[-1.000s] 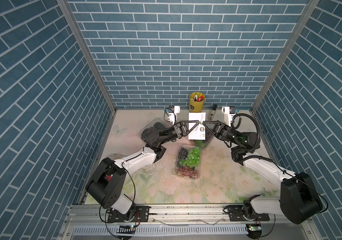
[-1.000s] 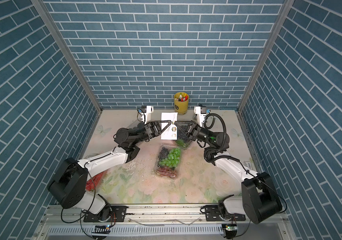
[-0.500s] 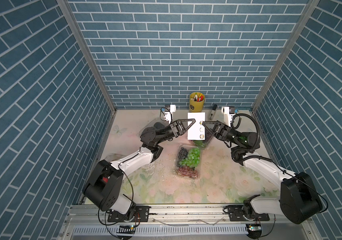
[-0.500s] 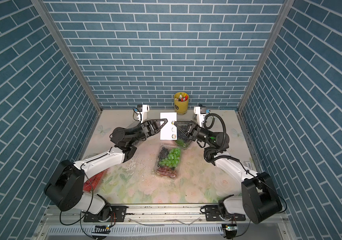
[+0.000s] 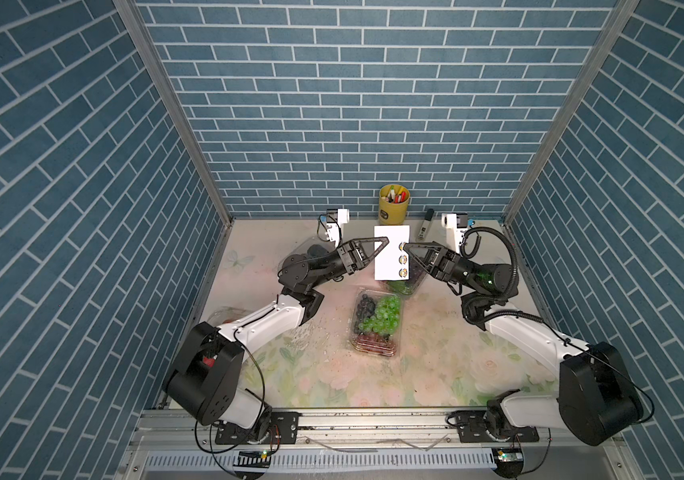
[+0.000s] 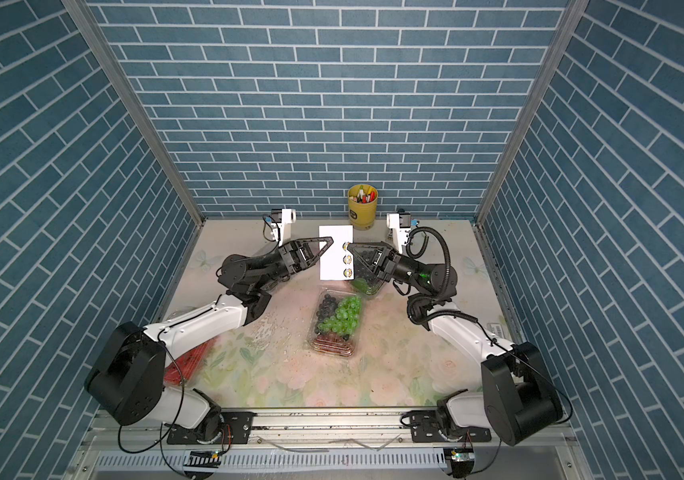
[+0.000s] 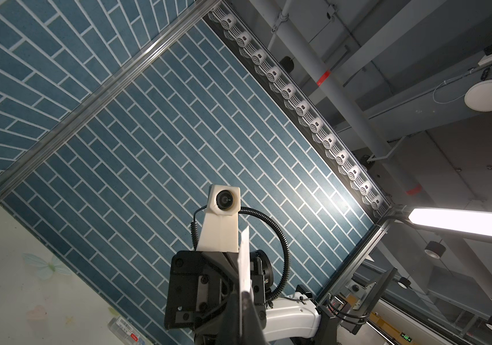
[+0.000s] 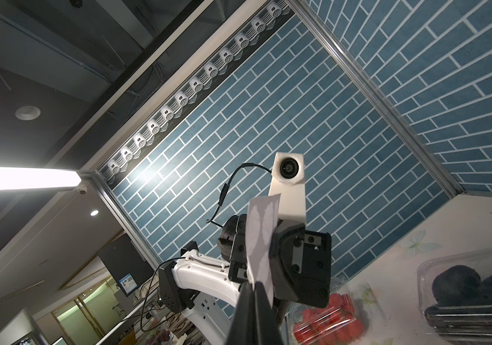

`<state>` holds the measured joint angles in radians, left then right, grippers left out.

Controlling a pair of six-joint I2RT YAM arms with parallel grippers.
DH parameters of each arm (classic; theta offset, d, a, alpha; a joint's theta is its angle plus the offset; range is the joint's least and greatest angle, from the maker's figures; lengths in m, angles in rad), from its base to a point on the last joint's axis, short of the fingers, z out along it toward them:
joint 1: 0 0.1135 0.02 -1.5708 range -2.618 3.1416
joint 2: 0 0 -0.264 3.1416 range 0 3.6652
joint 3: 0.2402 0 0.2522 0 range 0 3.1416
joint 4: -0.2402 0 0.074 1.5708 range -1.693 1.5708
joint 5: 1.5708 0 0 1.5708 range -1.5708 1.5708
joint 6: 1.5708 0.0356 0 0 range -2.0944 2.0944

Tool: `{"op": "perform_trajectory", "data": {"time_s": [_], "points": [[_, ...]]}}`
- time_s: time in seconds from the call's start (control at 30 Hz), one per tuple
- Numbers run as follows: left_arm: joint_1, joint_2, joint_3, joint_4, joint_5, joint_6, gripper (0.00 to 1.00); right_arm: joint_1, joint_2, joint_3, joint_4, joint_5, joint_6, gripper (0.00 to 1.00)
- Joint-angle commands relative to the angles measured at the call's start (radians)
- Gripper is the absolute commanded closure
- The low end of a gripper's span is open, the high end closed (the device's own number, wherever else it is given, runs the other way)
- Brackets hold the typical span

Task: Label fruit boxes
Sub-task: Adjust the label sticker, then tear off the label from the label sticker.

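Centre frame: left gripper (image 5: 385,241) is pinching the white sticker sheet (image 5: 388,259) at its left edge, right gripper (image 5: 406,248) is touching its right edge; mixed-grape box (image 5: 375,324) is lying just below

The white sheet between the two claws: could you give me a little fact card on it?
Item: sticker sheet, held up off the table
Stickers: three round ones along one edge
Left gripper: shut on the sheet's plain edge
Right gripper: tip at the sticker edge; grip unclear
In front: mixed grapes box, on the table
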<state>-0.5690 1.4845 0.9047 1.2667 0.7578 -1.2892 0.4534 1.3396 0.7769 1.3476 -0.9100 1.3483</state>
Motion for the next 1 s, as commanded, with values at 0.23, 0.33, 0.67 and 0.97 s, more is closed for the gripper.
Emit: {"op": "perform_trajectory", "data": {"time_s": [0.23,0.33,0.67,0.97], "points": [[0.01,-0.201,0.001,-0.429,-0.01,0.344,1.0,-0.018,-0.167,-0.024,-0.385,0.039,-0.237,0.68],[0.011,-0.276,0.011,-0.639,-0.063,0.493,1.0,-0.018,-0.259,-0.023,-0.6,0.1,-0.357,0.64],[-0.059,-0.369,0.007,-0.898,-0.288,0.708,1.0,0.056,-0.274,0.127,-1.052,0.259,-0.515,0.69],[-0.066,-0.374,-0.001,-0.906,-0.3,0.716,1.0,0.133,-0.219,0.197,-1.127,0.306,-0.555,0.69]]}}
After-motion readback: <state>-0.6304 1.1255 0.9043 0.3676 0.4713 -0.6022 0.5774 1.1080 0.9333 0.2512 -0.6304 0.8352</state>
